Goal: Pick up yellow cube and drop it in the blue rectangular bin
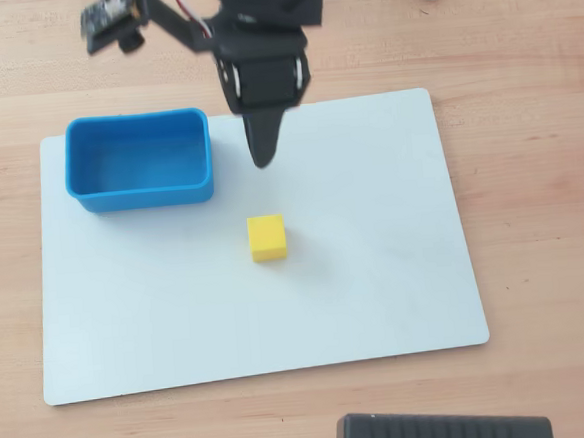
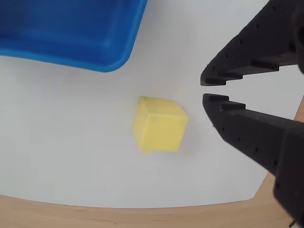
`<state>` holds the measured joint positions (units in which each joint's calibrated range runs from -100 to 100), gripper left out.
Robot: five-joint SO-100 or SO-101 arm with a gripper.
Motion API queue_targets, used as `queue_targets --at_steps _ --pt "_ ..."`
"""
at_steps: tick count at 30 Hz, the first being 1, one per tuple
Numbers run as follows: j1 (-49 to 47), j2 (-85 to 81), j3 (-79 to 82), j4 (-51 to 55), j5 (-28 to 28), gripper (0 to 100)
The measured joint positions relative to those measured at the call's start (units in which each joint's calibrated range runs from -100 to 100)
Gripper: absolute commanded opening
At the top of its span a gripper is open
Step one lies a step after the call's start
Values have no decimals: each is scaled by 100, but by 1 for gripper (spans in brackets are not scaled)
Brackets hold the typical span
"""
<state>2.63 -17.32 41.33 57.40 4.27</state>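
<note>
Black and two-fingered, the claw in the overhead view points down over the far middle of a white rectangular board, its tips drawn together to a narrow point and gripping nothing. A small bright yellow matte cube sits on the board just nearer than the claw tip, apart from it. To the left, at the board's far left corner, stands the bright blue plastic rectangular bin with rounded corners and low walls, hollow side up. The board lies on a light wooden table; a dark ribbed block shows at the near edge. In the wrist view, the claw enters from the right with only a thin slit between its fingertips, almost clenched and empty. The yellow cube rests on the white board just left of the tips, not touching them, while the blue bin's corner fills the upper left, near the cube but clear of it.
</note>
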Motion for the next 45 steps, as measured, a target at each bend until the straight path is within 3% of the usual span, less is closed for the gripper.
queue_targets --at_steps 15,29,45 --pt "-108 2448 -2985 1387 0 0" --pt "-100 3030 -3401 1548 -34 17" --pt "-8 4111 -4497 2282 -205 21"
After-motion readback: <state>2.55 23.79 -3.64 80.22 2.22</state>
